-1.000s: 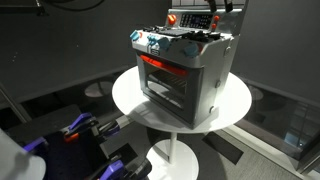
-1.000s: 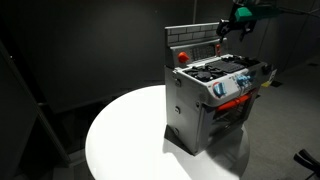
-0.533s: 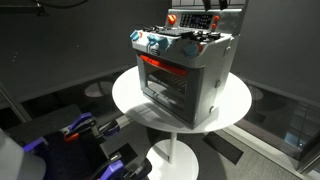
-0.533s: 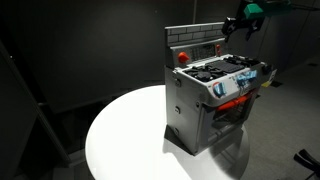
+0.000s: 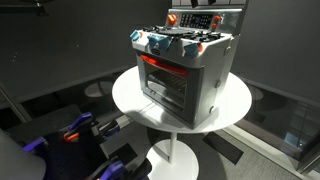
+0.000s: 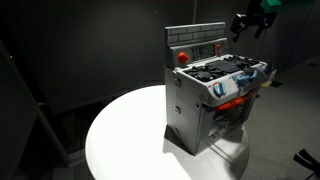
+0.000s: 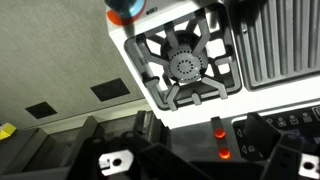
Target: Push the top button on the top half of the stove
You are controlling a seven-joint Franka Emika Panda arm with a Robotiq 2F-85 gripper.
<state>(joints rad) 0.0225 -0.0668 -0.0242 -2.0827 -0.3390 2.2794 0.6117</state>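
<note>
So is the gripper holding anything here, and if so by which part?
Nothing, as far as the views show. The gripper hangs in the air above and beside the stove, apart from its upright back panel, with no object in it.

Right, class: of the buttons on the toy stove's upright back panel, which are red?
The round button at one end of the control panel, beside the display strip. Two small buttons at the other end are red too; the rest look dark.

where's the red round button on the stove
In an exterior view the red round button is at the picture-left end of the upright grey back panel, just above the black burners, far from the gripper.
</note>
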